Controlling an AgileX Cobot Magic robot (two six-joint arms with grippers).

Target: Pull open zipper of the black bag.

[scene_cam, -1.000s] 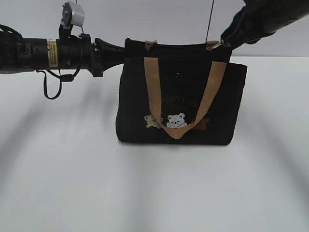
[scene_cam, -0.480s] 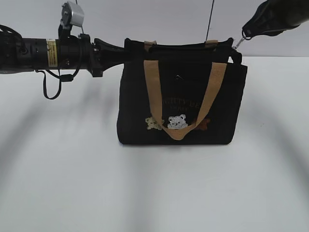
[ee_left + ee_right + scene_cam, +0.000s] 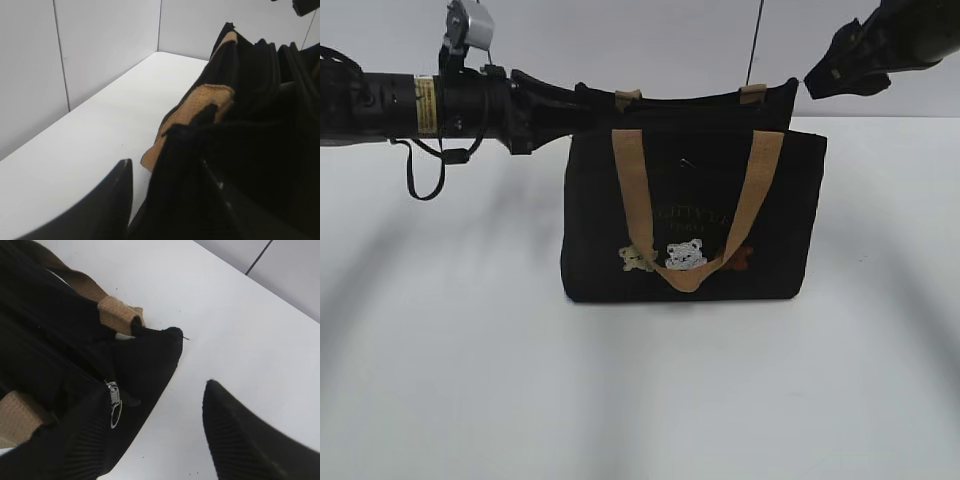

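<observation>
Boxy black fabric bag with tan webbing handles sits mid white worktop. Left end effector reaches in level, fingers spread around the bag's left top corner. Right end effector hangs open off the right corner, holding nothing. Small silver zipper pull lies at that right end.

I see the black bag standing upright on the table, near the table's middle, with the wall behind it. My left gripper comes in from the left at the bag's upper left corner; in the left wrist view its fingers flank a fold of the bag's top edge. My right gripper hangs above and just right of the upper right corner, apart from it. The zipper lies at the bag's right end, beside that gripper.
</observation>
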